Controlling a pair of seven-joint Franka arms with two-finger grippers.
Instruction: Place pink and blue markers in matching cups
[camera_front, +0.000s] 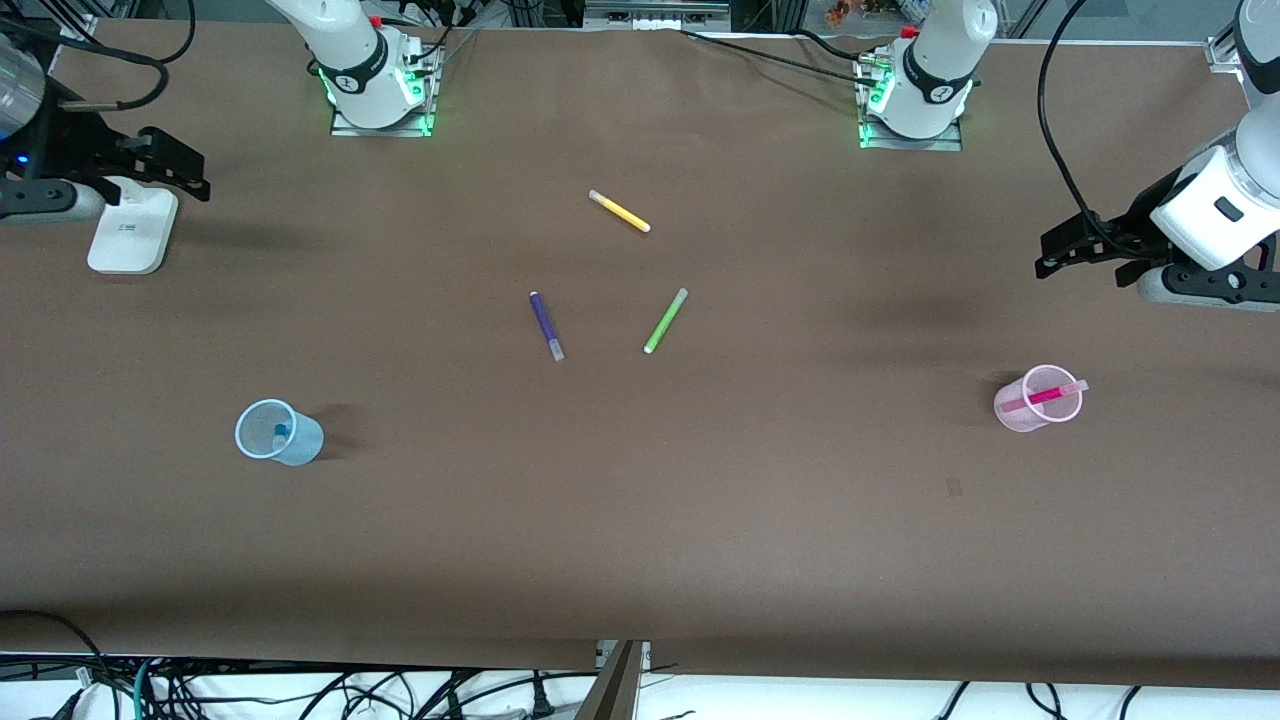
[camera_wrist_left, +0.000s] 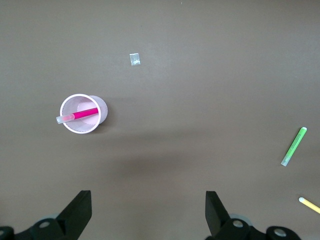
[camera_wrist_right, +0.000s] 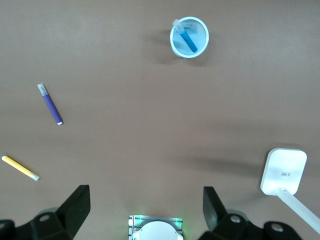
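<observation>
The magenta-pink marker with a pale cap leans inside the pale pink translucent plastic cup, which stands toward the left arm's end of the table, and its cap sticks out over the rim. The bright blue marker stands in the light blue translucent cup toward the right arm's end. So both placements look done. The left gripper hangs over the brown table near the pink cup, jaws spread wide and holding nothing; the right gripper hangs over its own end, above a white flat device on a stalk, also released and empty. The dark purple marker, lime-green marker and yellow marker lie in the middle, well apart from both cups. The risk I see now is small: the cups look light, and the pink marker leans far, so a low sweep of an arm could tip a cup.
</observation>
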